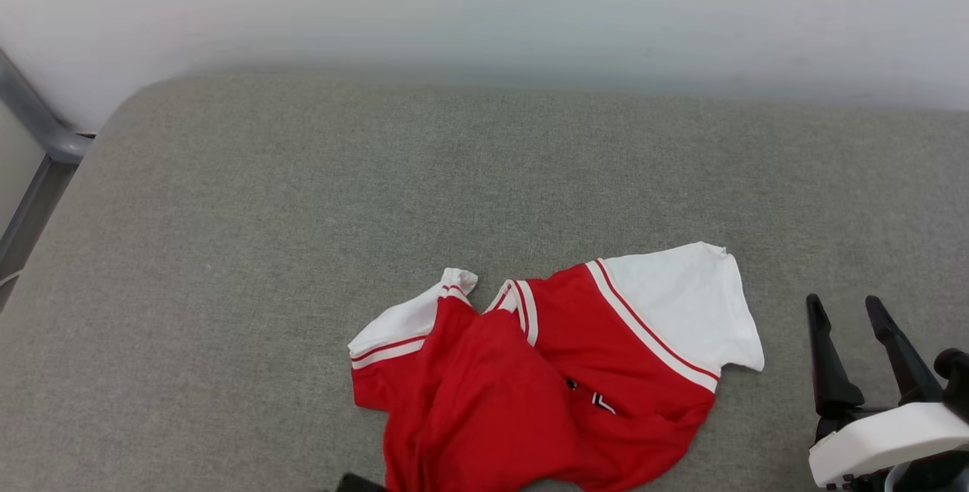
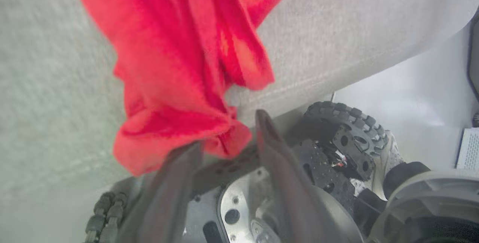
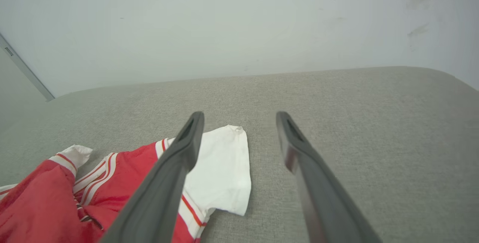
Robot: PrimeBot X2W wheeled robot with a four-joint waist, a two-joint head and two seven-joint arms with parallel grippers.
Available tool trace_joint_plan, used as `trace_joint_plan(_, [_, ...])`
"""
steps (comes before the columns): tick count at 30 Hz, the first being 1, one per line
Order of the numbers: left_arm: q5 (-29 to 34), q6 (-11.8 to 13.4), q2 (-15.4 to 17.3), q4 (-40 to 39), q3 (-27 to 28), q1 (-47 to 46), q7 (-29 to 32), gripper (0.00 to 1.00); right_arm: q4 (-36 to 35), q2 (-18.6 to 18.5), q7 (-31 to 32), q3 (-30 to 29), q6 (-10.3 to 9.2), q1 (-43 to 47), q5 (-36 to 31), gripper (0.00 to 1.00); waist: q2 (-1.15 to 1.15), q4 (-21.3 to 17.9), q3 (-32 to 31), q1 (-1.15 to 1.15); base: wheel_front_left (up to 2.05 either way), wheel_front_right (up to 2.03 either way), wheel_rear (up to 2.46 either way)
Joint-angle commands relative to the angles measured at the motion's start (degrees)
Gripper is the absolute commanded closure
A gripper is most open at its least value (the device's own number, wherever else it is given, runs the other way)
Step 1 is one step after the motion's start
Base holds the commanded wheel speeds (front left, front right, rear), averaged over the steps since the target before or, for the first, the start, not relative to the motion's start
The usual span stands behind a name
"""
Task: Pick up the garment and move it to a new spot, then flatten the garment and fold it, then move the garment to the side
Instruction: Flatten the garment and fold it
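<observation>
Garment point(image 1: 484, 401) one, crumpled; grey cushion point(image 1: 303, 212) one.

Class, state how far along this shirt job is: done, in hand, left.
Done: possibly the move; the garment lies crumpled on the grey cushion. In hand: the left gripper stands open at its red hem, the right gripper open alongside. Left: flattening, folding, moving aside.

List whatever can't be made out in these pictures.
1. Jersey lettering: head view, hidden under its own red folds; a black-and-white scrap shows.
2. Jersey's hem: head view, cut off by the bottom edge.
3. Left gripper: left wrist view, blurred; whether the cloth touches its fingers is unclear.
</observation>
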Motion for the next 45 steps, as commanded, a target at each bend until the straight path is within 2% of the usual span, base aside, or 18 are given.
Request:
trace_joint_plan(1, [1.41, 0.25, -0.30, 0.28, 1.25, -1.42, -2.67, 0.00, -0.74, 0.06, 0.22, -0.12, -0.03, 0.46, -0.29, 0.00, 0.00, -0.13, -0.53, 0.00, 0.00, 0.00, 0.00])
trace_joint_plan(4, [3.29, 0.75, -0.12, 0.24, 2.80, -2.57, -6.56, 0.00, -1.52, 0.05, 0.55, -0.23, -0.04, 1.03, -0.41, 0.00, 0.00, -0.36, -1.34, 0.00, 0.00, 0.00, 0.00])
trace_joint_plan(10, [5.56, 3.51, 1.25, -1.67, 6.52, -3.72, -12.45, 0.00, -2.87, 0.05, 1.33, -0.24, -0.04, 1.58, -0.09, 0.00, 0.00, -1.02, -2.62, 0.00, 0.00, 0.00, 0.00])
trace_joint_plan(16, [6.72, 6.19, 3.16, -3.30, 10.34, -6.07, -15.53, 0.00, -3.77, 0.05, 1.69, -0.75, -0.04, 2.22, 0.26, 0.00, 0.00, -1.29, -2.69, 0.00, 0.00, 0.00, 0.00])
trace_joint_plan(20, [7.69, 6.89, 4.19, -2.31, 12.44, -9.85, -15.32, 0.00, -4.33, 0.05, 1.80, -0.70, -0.04, 1.38, 0.36, 0.00, 0.00, -1.58, -1.36, 0.00, 0.00, 0.00, 0.00])
trace_joint_plan(24, [7.02, 4.74, 5.09, 0.16, 13.31, -14.76, -12.64, 0.00, -4.59, 0.06, 1.90, -0.33, -0.04, 0.35, 0.36, 0.00, 0.00, -2.23, 0.86, 0.00, 0.00, 0.00, 0.00])
trace_joint_plan(29, [6.39, -0.70, 6.41, 5.39, 11.41, -21.15, -5.27, 0.00, -4.22, 0.05, 1.46, 0.64, -0.04, -1.45, 0.54, 0.00, 0.00, -3.68, 4.53, 0.00, 0.00, 0.00, 0.00])
trace_joint_plan(30, [6.39, -0.70, 6.41, 5.39, 11.41, -21.15, -5.27, 0.00, -4.22, 0.05, 1.46, 0.64, -0.04, -1.45, 0.54, 0.00, 0.00, -3.68, 4.53, 0.00, 0.00, 0.00, 0.00])
trace_joint_plan(31, [6.25, -2.87, 6.46, 7.58, 10.23, -23.28, -2.10, 0.00, -3.82, 0.06, 1.11, 1.13, -0.04, -2.17, 0.53, 0.00, 0.00, -4.29, 5.78, 0.00, 0.00, 0.00, 0.00])
trace_joint_plan(32, [6.25, -2.87, 6.46, 7.58, 10.23, -23.28, -2.10, 0.00, -3.82, 0.06, 1.11, 1.13, -0.04, -2.17, 0.53, 0.00, 0.00, -4.29, 5.78, 0.00, 0.00, 0.00, 0.00])
trace_joint_plan(39, [6.63, -7.18, 5.68, 15.14, 6.44, -27.60, 5.94, 0.00, -1.84, 0.05, -0.24, 1.94, -0.04, -3.88, 1.12, 0.00, 0.00, -6.06, 8.26, 0.00, 0.00, 0.00, 0.00])
trace_joint_plan(42, [5.56, -8.53, 4.70, 17.97, 4.04, -27.25, 10.97, 0.00, -0.93, 0.05, -0.81, 1.96, -0.04, -4.01, 1.48, 0.00, 0.00, -6.44, 8.58, 0.00, 0.00, 0.00, 0.00])
trace_joint_plan(44, [3.73, -9.39, 3.45, 19.41, 2.77, -26.13, 14.45, 0.70, -0.40, 0.05, -1.08, 2.08, -0.04, -4.23, 1.55, 0.00, 0.00, -6.61, 8.60, 0.00, 0.00, 0.00, 0.00])
trace_joint_plan(45, [3.17, -9.96, 2.94, 19.76, 1.96, -25.79, 16.09, 1.00, -0.15, 0.06, -1.20, 2.09, -0.04, -4.32, 1.66, 0.00, 0.00, -6.64, 8.58, 0.00, 0.00, 0.00, 0.00])
